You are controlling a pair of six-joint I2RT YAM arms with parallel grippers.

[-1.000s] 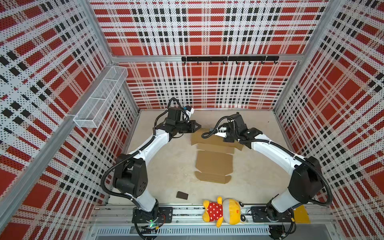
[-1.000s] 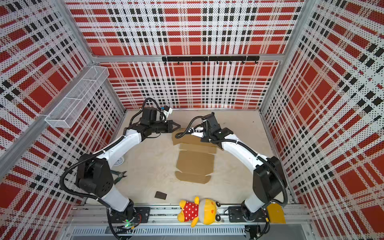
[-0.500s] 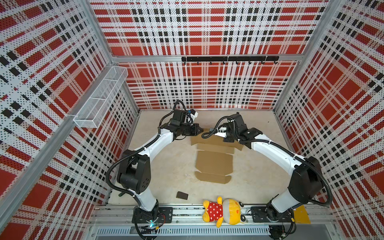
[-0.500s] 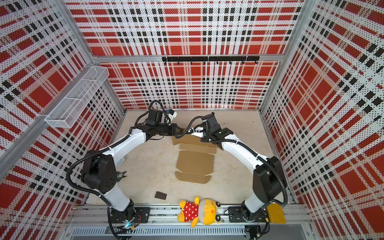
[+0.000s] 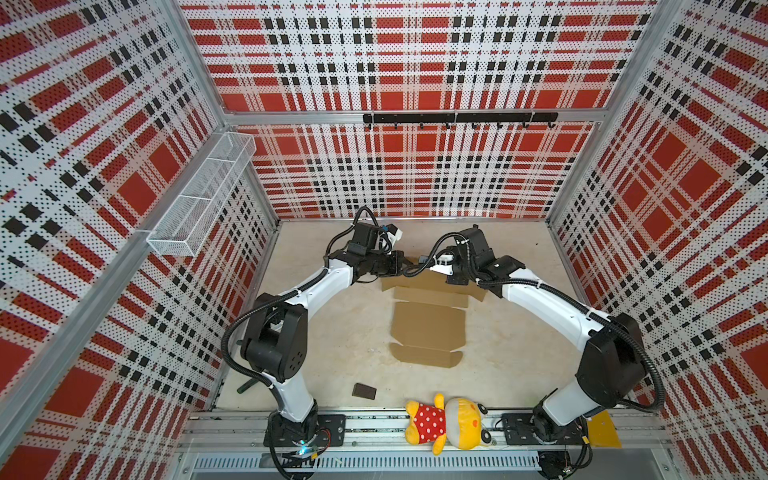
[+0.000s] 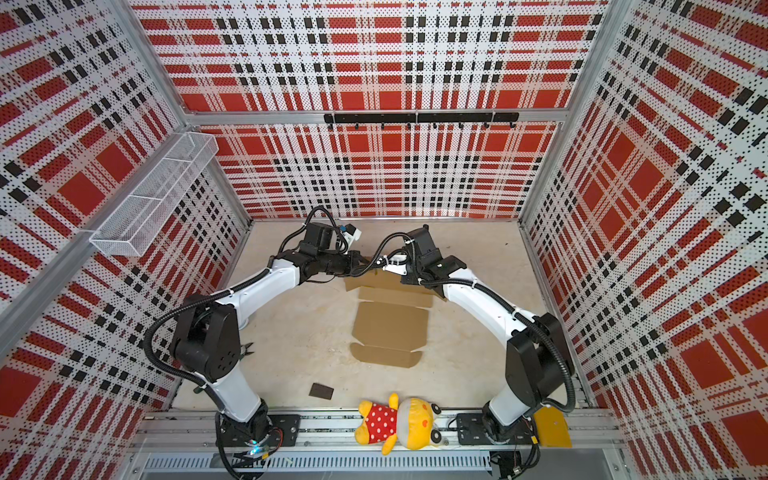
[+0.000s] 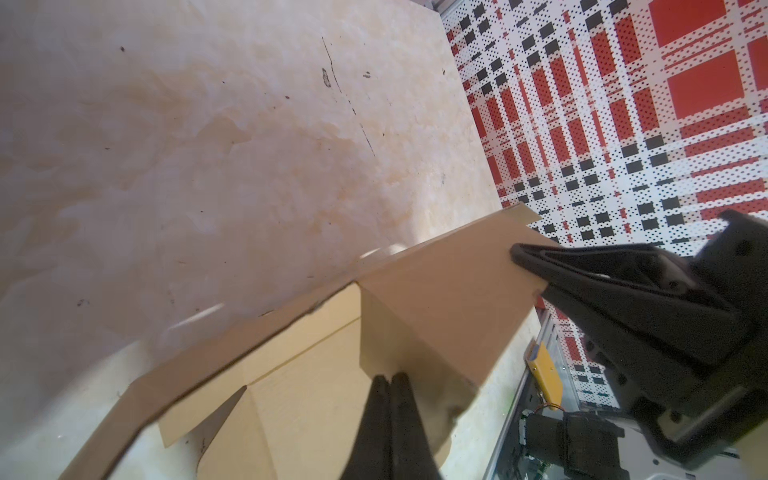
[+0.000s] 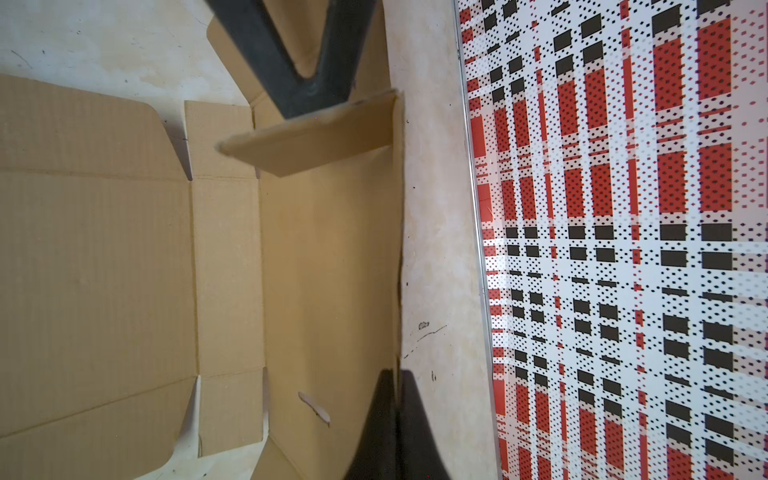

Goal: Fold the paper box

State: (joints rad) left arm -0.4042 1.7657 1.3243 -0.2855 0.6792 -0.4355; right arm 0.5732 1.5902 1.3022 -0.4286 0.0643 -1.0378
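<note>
The paper box [image 5: 428, 328], likely light yet stiff (hinges at creases): work flap edges; fingers [image 7: 370, 419] of left gripper [image 7: 390, 380] and right gripper [image 8: 397, 376] are pressed together.

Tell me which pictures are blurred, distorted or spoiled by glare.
In both top views everything is sharp, but the wide lens bows the plaid walls. In the left wrist view the paper box edges smear with motion blur. In the right wrist view the plaid wall shows clearly.

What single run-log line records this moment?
paper box: flat, one flap raised | left tool: shut, touching flap | right tool: shut, at far edge
</note>
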